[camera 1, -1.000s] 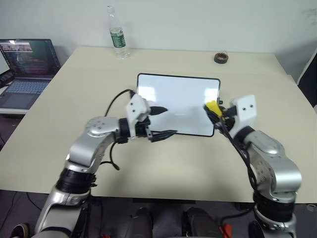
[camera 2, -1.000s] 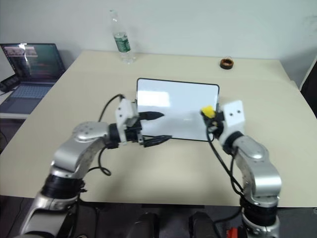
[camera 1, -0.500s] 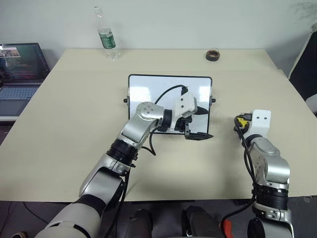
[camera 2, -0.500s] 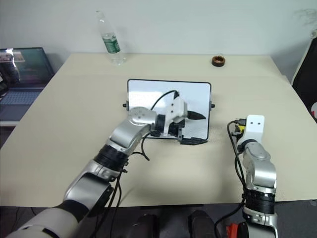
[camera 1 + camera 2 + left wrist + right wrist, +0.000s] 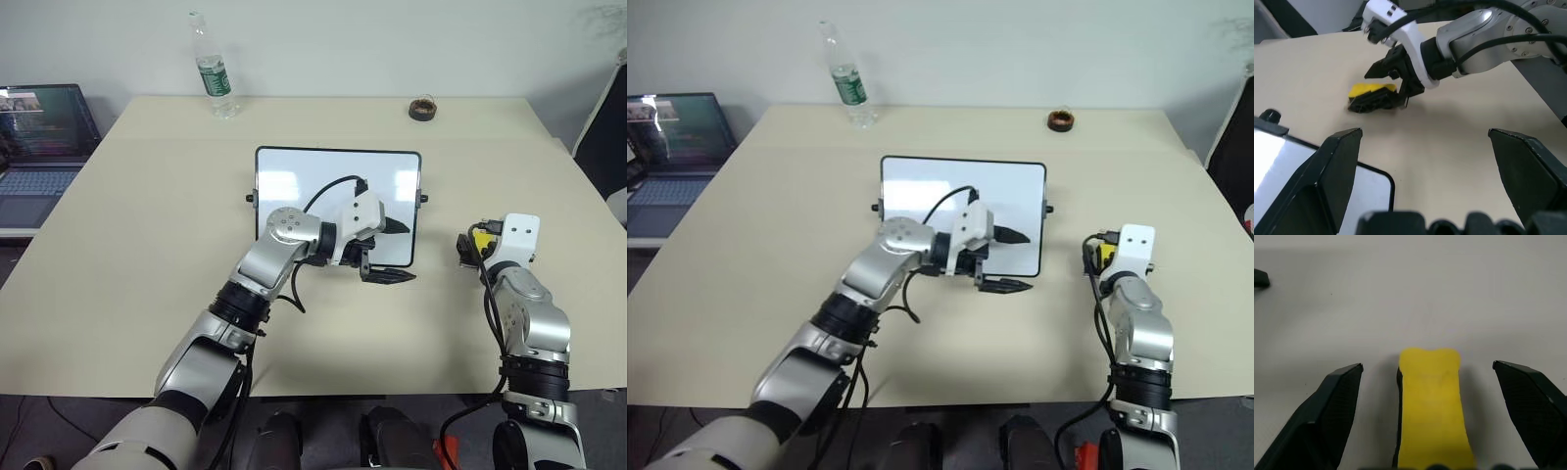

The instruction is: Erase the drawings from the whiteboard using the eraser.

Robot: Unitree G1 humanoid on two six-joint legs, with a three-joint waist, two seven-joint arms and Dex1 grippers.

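Note:
The whiteboard (image 5: 323,186) lies flat mid-table, black-framed, its bare surface plain white. The drawings are out of view; my left arm covers part of the board. My left gripper (image 5: 409,253) hovers open over the board's near right corner, one finger above the board and one past its front edge. The yellow eraser (image 5: 1431,401) with its black base rests on the table right of the board. My right gripper (image 5: 472,247) stands open around the eraser, a gap on each side between it and the fingers (image 5: 1332,411). In the left wrist view the eraser (image 5: 1373,96) lies just under the right gripper.
A plastic water bottle (image 5: 210,67) stands at the far left of the table (image 5: 147,245). A dark ring-shaped roll (image 5: 422,108) sits at the far right. An open laptop (image 5: 44,122) is on a side desk to the left. The table's right edge runs close to my right arm.
My right gripper carried the eraser off the board's right edge, lowered it to the table and opened. My left gripper swung right across the board. The camera view also shifted.

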